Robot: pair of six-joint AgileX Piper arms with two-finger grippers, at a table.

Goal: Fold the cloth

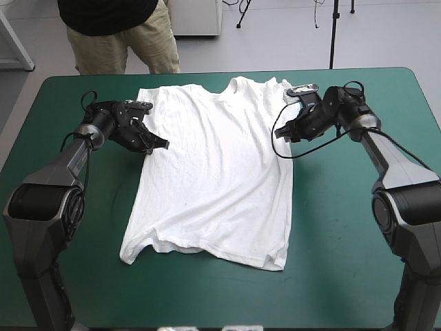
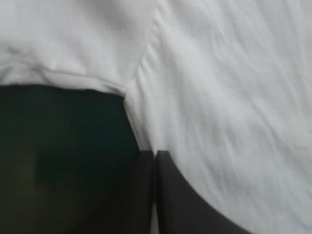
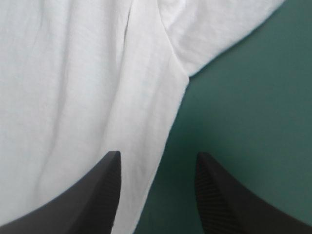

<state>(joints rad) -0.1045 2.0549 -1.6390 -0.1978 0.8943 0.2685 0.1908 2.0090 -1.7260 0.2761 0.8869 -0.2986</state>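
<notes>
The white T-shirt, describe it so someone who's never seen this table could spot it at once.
On the teal-green table cover, between the left gripper and right gripper, lies the white short-sleeved T-shirt, spread flat, collar toward the far edge. It is the only pale, soft thing there; its neighbours are black and rigid.

No legible text — none anywhere

Left end effector [image 2: 155,152] pinched closed, right end effector [image 3: 157,154] spread apart
</notes>
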